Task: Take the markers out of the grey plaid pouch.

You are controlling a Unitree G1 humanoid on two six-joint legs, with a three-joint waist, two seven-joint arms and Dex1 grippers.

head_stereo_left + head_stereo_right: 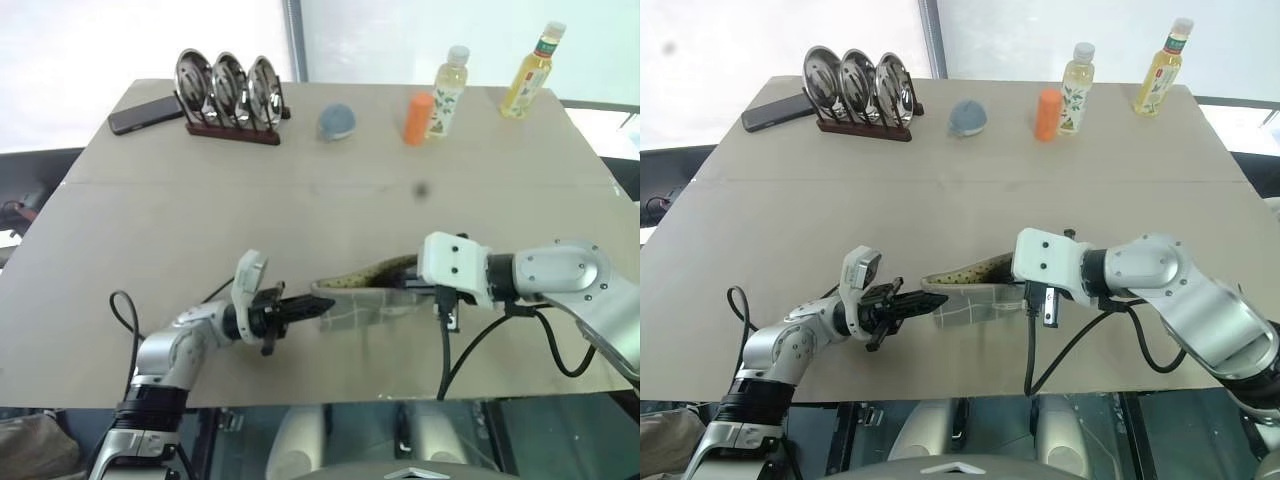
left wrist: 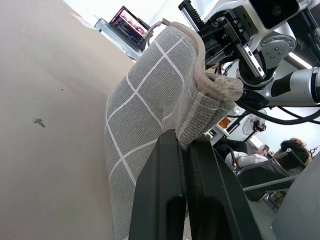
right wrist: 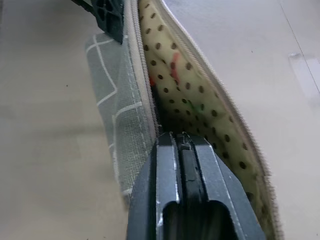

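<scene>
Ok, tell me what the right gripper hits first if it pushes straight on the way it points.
Probably the dotted yellow lining inside the grey plaid pouch. The right gripper is shut at the open mouth, aimed down into it; red and green specks deeper in may be markers, but depth is unclear.

Both arms are reaching in toward each other, low and close to the robot's front. The left hand [image 1: 318,308] points sideways at the right one, its black fingers [image 2: 172,190] pressed flat together, pinched on the end of the grey plaid pouch [image 2: 150,115]. The right hand [image 3: 182,137] angles downward, fingers closed, tips poked into the pouch's open mouth.
</scene>
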